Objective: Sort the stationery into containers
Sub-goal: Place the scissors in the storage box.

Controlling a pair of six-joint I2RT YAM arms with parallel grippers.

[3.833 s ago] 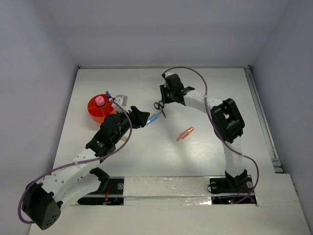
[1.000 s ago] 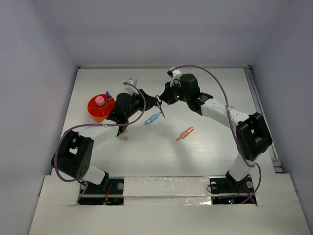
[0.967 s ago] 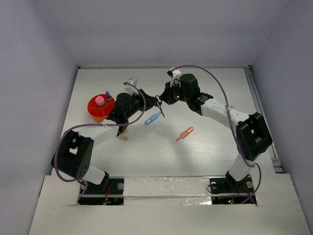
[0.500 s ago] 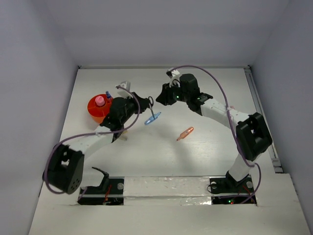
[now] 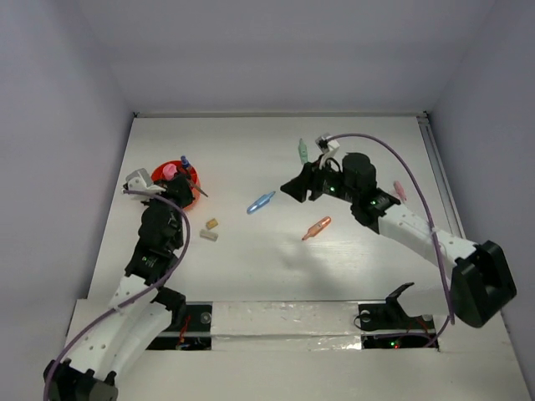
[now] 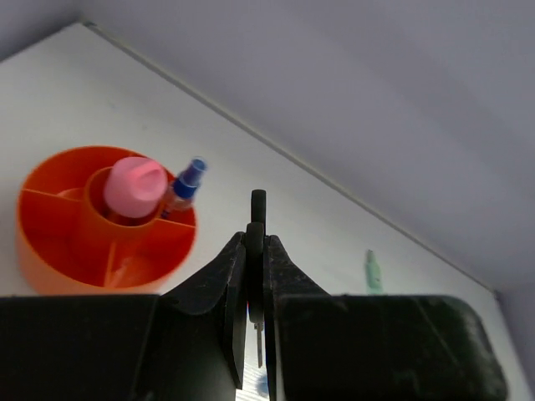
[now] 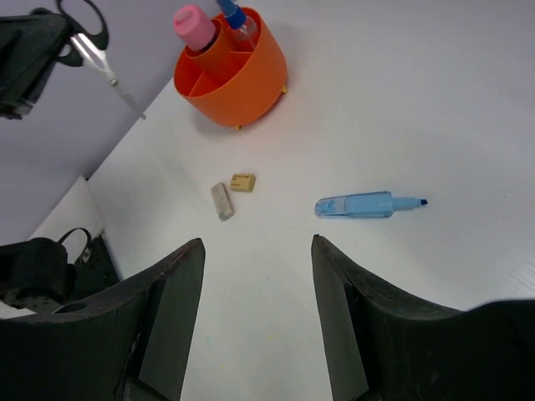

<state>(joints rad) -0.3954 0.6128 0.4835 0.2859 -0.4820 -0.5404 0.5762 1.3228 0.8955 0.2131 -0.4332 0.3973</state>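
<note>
**Spotter:** Left wrist view first; your left gripper (image 6: pixel 257 242) has its fingers pressed together on the black-handled metal scissors (image 6: pixel 258 205), seen edge-on; one handle loop stands past the fingertips and the blade tip shows low between them; the round orange-red plastic cup with inner dividers (image 6: pixel 58 267) sits to the left of that pinch, apart from it.

**Operator:** Which way do the scissors point?

**Spotter:** You cannot read that here; the right wrist view gives it; the scissors hang tilted, handles up, blades slanting down toward the table, and the tip appears off to one side of the cup's wall, not above a compartment; I judge your next move is a short carry over the rim, then a lowering, blades first, into a free pocket; the pink tube (image 6: pixel 134 184) fills the centre well and the blue-white marker (image 6: pixel 185 180) leans in the pocket beside it.

**Operator:** And the other arm?

**Spotter:** Your right gripper (image 7: pixel 255 317) is spread and empty, well apart from the cup; the left arm is the nearer; the light blue marker (image 7: pixel 368 205) lies flat ahead of the right fingers, off to the right, long axis across the view; the small beige-grey piece (image 7: pixel 221 200) lies left of it, nearer the cup; only the top external view shows you the orange marker (image 5: pixel 317 227).
</note>
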